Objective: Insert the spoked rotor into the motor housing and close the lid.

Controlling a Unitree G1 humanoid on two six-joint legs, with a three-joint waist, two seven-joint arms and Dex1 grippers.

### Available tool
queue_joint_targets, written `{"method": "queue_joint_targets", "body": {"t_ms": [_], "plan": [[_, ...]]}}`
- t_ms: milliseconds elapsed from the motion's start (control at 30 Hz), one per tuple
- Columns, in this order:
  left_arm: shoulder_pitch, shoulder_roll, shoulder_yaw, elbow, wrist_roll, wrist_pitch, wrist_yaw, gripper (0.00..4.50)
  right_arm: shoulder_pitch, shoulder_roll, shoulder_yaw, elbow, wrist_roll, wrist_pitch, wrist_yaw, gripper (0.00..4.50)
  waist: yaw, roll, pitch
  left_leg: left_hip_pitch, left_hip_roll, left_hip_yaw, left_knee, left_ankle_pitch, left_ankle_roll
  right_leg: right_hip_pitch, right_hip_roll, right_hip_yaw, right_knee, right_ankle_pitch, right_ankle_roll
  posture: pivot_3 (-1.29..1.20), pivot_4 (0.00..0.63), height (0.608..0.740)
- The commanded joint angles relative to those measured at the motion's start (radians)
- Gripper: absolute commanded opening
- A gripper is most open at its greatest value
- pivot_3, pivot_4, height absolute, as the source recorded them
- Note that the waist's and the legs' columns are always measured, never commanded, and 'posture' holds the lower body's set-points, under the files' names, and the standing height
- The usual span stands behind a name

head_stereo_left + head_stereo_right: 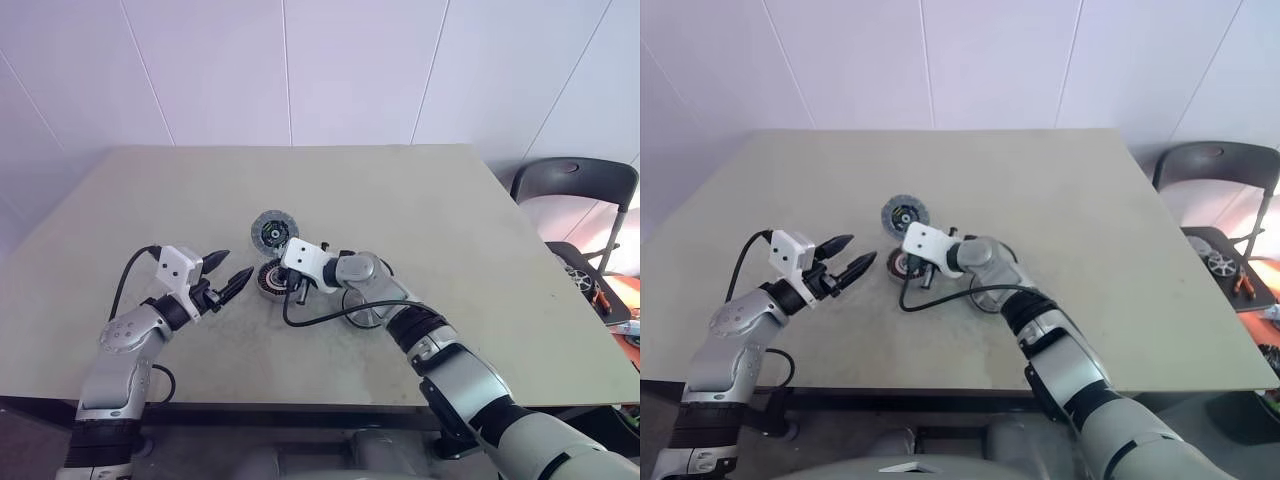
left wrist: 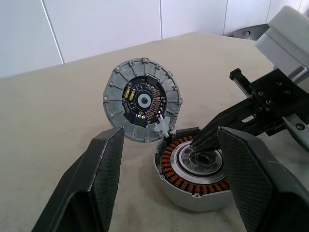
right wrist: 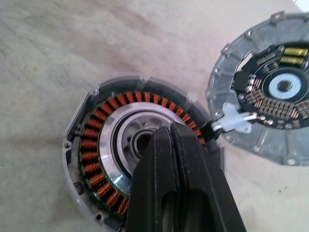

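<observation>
While the right forearm lies across it, what I take for the spoked rotor (image 1: 361, 315) shows as a round silver rim flat on the tabletop (image 1: 450, 200), nearest of the task's things and at about 4 o'clock from the motor housing (image 2: 193, 169). Its spokes are hidden. It is probably rigid metal with some weight, smooth and slippery at the rim, so a pinch across the rim or on a spoke should hold better than one on the small hub. Magnets may tug it sideways as it nears the windings.

Next out, at 9 o'clock of the housing, the left jaws hang level and spread wide, with nothing between their black, finely textured pads.

Beyond them the housing sits upright and open: a short cast grey cup with a ring of tight copper-orange coils around a polished silver hub with a dark bore. The right jaws are pressed together, holding nothing, their tips down over that hub. I cannot tell whether they touch it. The coil wire looks delicate, so the rotor should go in square.

Farthest, at 12 o'clock and touching the housing's rim, the lid (image 2: 143, 100) is swung open with its inner face showing. It is a ribbed grey disc with a dark circuit board, yellow parts and a pale centre ring. A white plug and thin wires tie it to the housing, so it should be folded over gently by its edge.
</observation>
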Motion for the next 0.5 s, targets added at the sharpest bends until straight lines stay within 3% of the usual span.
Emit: {"method": "queue_joint_targets", "body": {"t_ms": [33, 300, 500], "plan": [[-0.019, 0.014, 0.008, -0.034, -0.008, -0.006, -0.004, 3.26, -0.032, 0.020, -0.055, -0.031, 0.056, -0.003, 0.002, 0.06, 0.000, 0.000, 0.000, 0.000, 0.000, 0.000, 0.000, 0.000, 0.000, 0.000, 0.000, 0.000, 0.000, 0.000, 0.000, 0.00, 0.000, 0.740], [-0.022, 0.015, 0.007, -0.030, -0.007, -0.006, -0.008, 3.26, -0.032, -0.015, -0.085, -0.107, 0.150, 0.122, 0.179, 0.06, 0.001, 0.000, 0.000, 0.000, 0.000, 0.000, 0.000, 0.000, 0.000, 0.000, 0.000, 0.000, 0.000, 0.000, 0.000, 0.00, 0.000, 0.740], [-0.021, 0.023, 0.025, -0.029, -0.015, -0.010, -0.009, 3.26, -0.015, -0.031, -0.047, -0.123, 0.118, 0.137, 0.206, 0.06, 0.001, 0.000, 0.000, 0.000, 0.000, 0.000, 0.000, 0.000, 0.000, 0.000, 0.000, 0.000, 0.000, 0.000, 0.000, 0.00, 0.000, 0.740]]}}
